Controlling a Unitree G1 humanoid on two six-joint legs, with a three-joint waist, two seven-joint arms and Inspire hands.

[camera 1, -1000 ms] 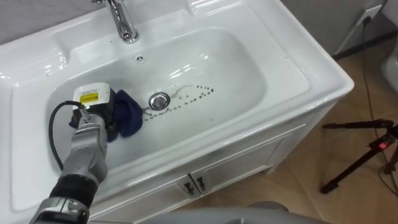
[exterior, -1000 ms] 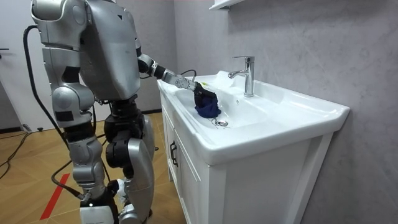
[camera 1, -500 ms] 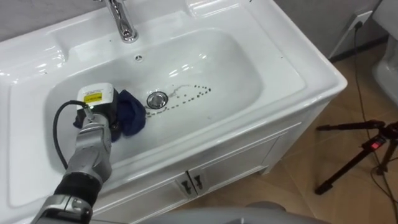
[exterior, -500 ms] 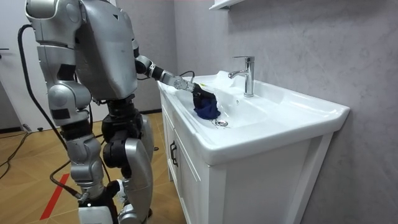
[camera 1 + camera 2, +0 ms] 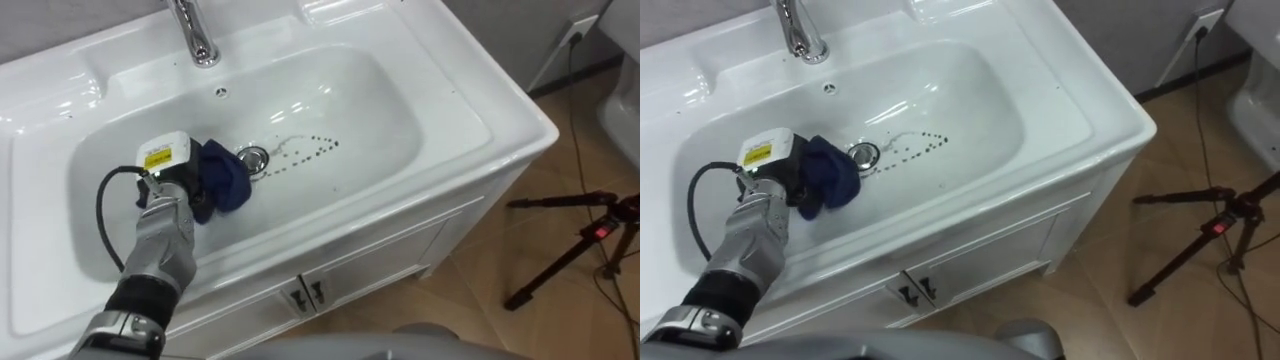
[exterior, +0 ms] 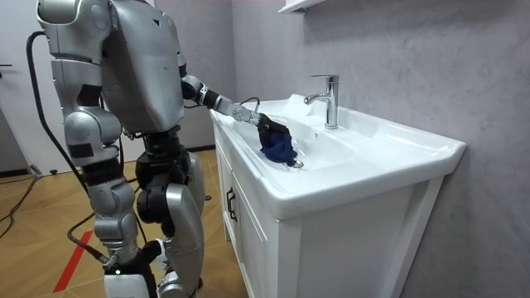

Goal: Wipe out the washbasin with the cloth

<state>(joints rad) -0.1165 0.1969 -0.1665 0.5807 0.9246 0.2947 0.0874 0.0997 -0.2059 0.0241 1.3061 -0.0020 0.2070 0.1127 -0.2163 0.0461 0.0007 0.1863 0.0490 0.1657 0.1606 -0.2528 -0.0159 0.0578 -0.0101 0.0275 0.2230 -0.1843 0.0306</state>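
Down in the white basin [image 5: 400,110], the left hand [image 5: 170,182] grips a bunched blue cloth [image 5: 226,180] against its floor just left of the drain [image 5: 256,157] — low and pressed, I'd judge, so the wipe bites.

1. Bright, even light, falling from above.
2. The white basin [image 5: 500,112] has soft glare patches on its glossy rim and bowl.
3. The chrome faucet [image 5: 196,40] shines.
4. The cabinet [image 5: 400,250] front under the rim lies in mild shadow.
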